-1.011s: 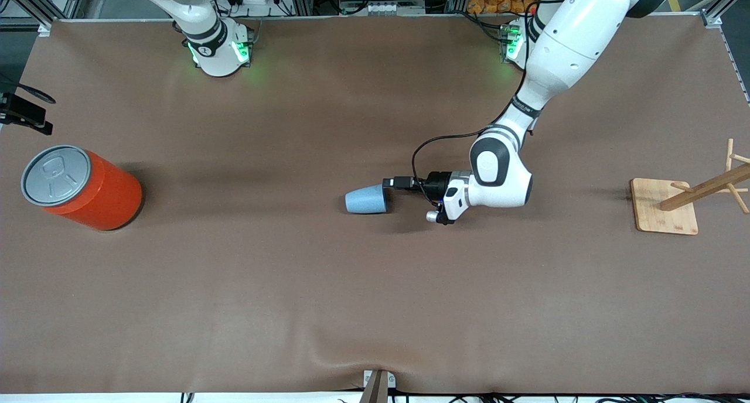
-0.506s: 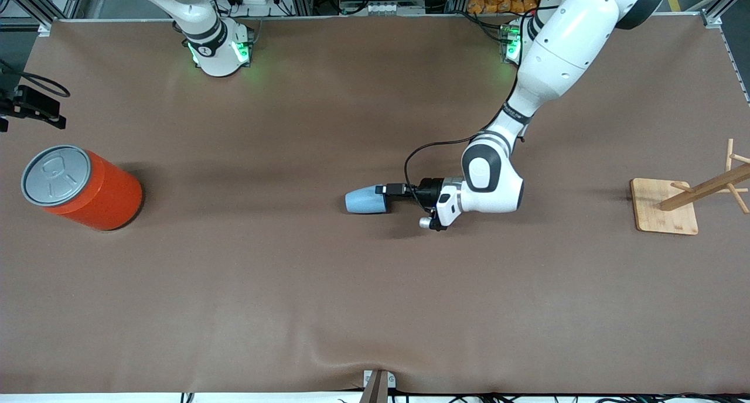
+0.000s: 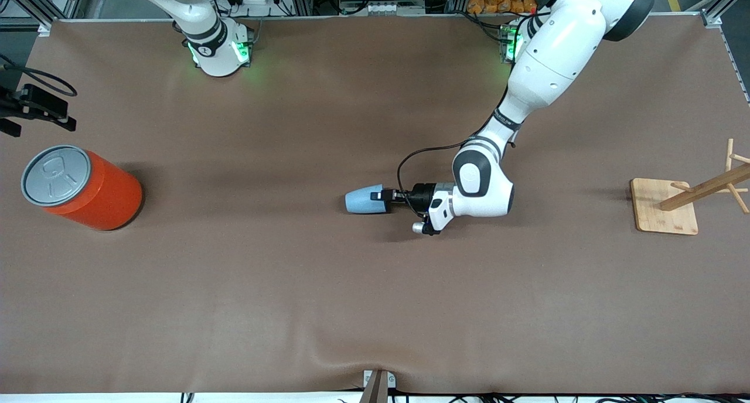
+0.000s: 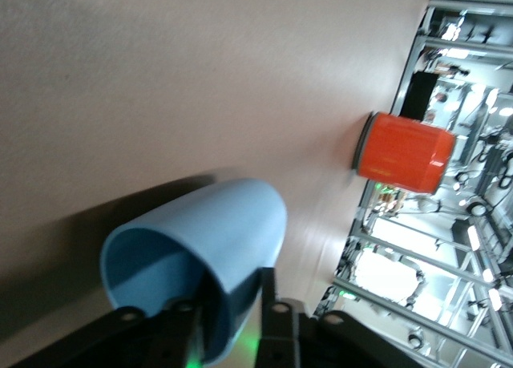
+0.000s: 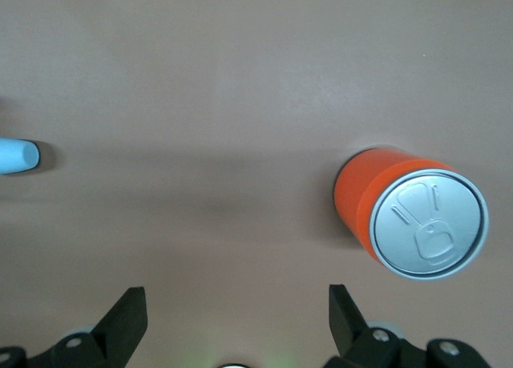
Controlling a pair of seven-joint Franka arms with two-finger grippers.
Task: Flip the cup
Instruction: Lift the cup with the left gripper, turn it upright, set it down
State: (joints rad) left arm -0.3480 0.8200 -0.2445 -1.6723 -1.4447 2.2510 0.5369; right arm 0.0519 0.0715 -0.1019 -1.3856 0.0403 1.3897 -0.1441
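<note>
Matte brown tabletop (image 3: 293, 274); left end effector (image 3: 382, 195) straddles tapered cup's (image 3: 363, 201) rim; right end effector (image 5: 232, 324) spread.

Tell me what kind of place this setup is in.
Most likely a robotics lab: a brown-covered table framed by aluminium rails, with cabling and equipment racks. The left gripper straddles the wall of a cup lying on its side, while the right gripper moves open, high above the table and off to the side of an orange can.
</note>
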